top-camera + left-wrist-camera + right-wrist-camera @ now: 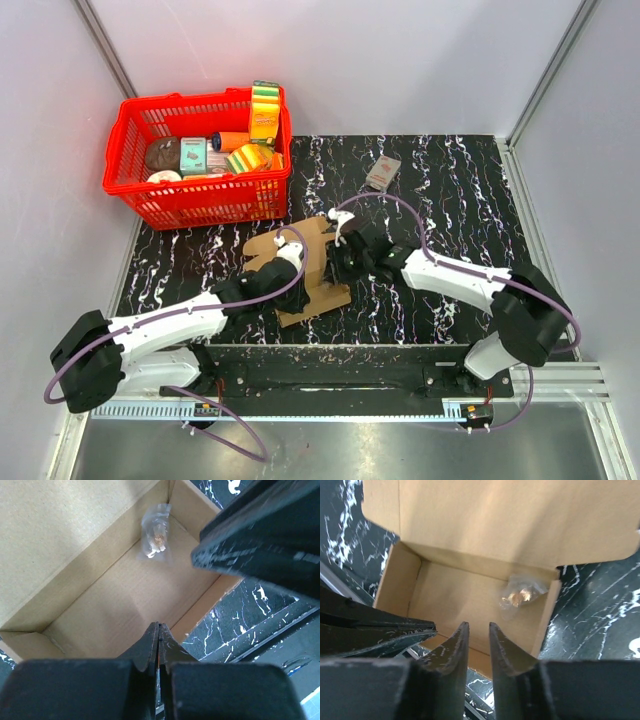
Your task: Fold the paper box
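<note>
We see the paper box [318, 298], plain brown cardboard, mid-table [450, 200] between both grippers, its walls partly raised and its lid flap lying open. A small clear sachet [520, 595] lies in one inner corner. The left gripper [159, 630] is pinched tight at the near wall. The right gripper [478, 627] shows a narrow gap and holds nothing. We judge the card light, springy at its creases and easily dented, so it is best gripped by the flap edges. No writing is legible.

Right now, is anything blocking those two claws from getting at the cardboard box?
Nothing visible does. The left gripper, shut, and the right gripper, slightly open, both hang directly over the open paper box. A small clear plastic bag lies inside the box, in a corner away from both sets of fingertips.
</note>
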Available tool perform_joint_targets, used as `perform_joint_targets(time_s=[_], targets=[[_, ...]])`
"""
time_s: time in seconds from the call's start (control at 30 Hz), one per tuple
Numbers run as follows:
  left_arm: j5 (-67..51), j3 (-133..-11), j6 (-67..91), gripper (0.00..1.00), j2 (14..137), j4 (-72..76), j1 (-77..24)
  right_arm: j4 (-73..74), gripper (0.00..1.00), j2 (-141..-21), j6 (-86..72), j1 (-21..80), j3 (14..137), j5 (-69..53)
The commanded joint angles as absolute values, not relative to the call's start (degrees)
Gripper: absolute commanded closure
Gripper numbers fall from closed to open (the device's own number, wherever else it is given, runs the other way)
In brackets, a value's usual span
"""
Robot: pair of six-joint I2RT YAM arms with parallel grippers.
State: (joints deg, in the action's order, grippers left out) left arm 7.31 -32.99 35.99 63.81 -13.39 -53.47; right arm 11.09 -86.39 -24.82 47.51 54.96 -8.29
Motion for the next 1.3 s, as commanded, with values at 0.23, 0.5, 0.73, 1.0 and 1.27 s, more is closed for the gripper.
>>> perform_joint_targets(time_s=[0.23,0.5,0.73,1.0,1.27], targets=[[8.6,-32.7,36.4,1.00,61.8,-12.1,-53.3,9.3,0.70,-87.0,-26.6,49.3,54.8,-7.0],[9.6,-34.1,36.1,1.00,57.7,-13.1,-53.3,7.4,0.72,-84.6,-29.5,49.3,48.5,-3.6],[10.9,-35.1,35.6,1.00,56.5,-15.0,-53.2,5.0,0.73,-83.8,-31.5,49.4,44.8,-4.0],[12.5,-33.7,38.1,1.00,49.9,-18.9,-53.2,4.0,0.73,-77.9,-35.7,49.3,39.3,-0.4],[16.9,-38.8,36.6,1.00,42.0,-27.3,-52.6,5.3,0.73,-72.0,-39.2,49.3,34.0,3.6]])
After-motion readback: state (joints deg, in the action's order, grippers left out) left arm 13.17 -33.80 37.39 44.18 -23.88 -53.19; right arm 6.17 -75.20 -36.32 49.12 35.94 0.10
